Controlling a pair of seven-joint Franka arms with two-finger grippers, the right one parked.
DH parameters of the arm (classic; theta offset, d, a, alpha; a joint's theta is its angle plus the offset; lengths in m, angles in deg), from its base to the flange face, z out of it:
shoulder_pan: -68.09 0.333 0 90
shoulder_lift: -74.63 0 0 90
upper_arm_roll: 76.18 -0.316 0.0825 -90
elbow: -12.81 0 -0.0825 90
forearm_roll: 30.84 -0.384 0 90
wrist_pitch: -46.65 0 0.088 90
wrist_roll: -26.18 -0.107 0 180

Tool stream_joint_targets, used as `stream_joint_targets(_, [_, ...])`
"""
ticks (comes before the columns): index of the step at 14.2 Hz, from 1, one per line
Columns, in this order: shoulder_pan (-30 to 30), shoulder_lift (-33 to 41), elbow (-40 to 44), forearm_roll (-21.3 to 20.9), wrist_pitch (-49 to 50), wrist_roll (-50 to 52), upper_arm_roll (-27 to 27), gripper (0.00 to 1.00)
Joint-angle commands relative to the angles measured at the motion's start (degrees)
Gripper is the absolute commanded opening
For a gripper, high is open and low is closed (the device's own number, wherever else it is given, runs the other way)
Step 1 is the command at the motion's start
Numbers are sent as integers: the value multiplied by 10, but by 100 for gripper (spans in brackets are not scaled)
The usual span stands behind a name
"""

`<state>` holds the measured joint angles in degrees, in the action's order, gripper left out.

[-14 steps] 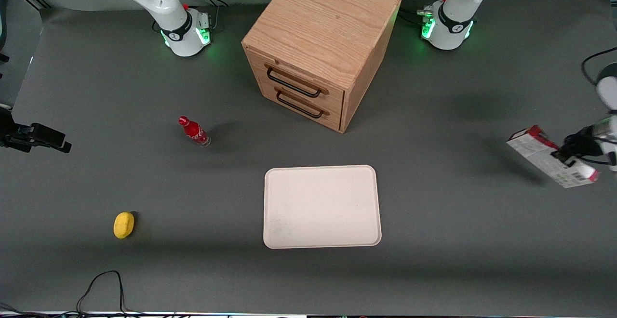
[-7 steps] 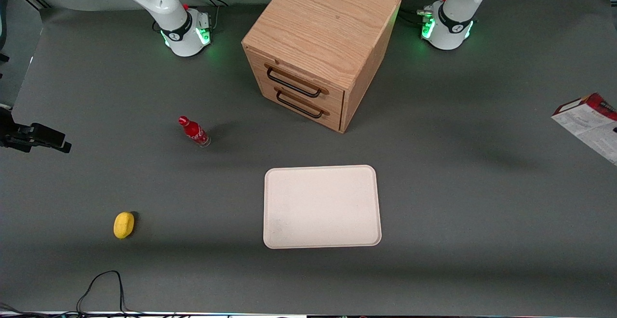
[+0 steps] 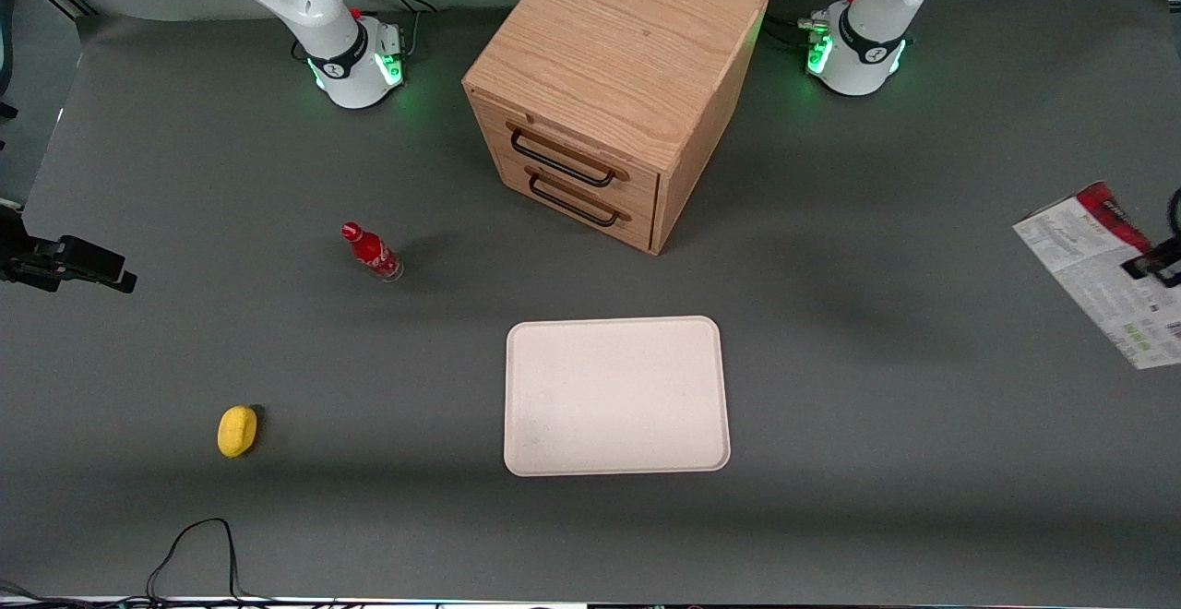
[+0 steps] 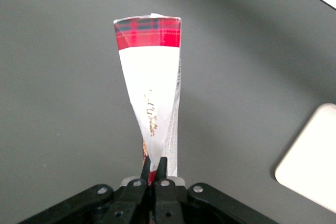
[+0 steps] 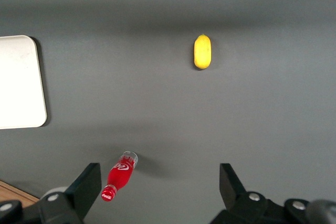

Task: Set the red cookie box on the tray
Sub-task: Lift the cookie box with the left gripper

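At the working arm's end of the bench, the gripper (image 4: 155,167) was clamped on the middle of the red cookie box (image 3: 1098,268), holding it in the air, well apart from the tray (image 3: 615,396), which carried nothing.

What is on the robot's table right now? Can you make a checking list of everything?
Surface: dark grey table, flat.
Job's things: red cookie box held up in the air toward the working arm's end of the table, not on the tray; tray lies bare in front of the drawer cabinet.
Clutter: small red bottle standing; yellow lemon-like thing nearer the front camera.
Grippers: left gripper fingers shut on the box's thin edge.
Cables: black cable loop at the table's near edge; cables at both arm bases.
Surroundings: black clamp at the parked arm's end.
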<state>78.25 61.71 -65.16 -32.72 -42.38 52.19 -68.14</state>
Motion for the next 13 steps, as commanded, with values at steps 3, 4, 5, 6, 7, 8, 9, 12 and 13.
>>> stream_joint_targets(3, [-120,-61,94,-7,58,-14,8,0])
stream_joint_targets(4, [-153,-79,116,-15,60,-15,7,0])
stream_joint_targets(5, [-186,-96,136,-31,59,-15,7,0])
stream_joint_targets(6, [-212,-112,157,-33,58,-15,7,0])
stream_joint_targets(7, [-235,-126,177,-34,56,-13,7,0])
stream_joint_targets(8, [-255,-137,188,-33,50,-5,7,0])
stream_joint_targets(9, [-274,-144,195,-33,45,17,8,0])
stream_joint_targets(12, [-329,-149,198,-33,19,75,7,0])
stream_joint_targets(13, [-346,-158,200,-34,11,103,6,0])
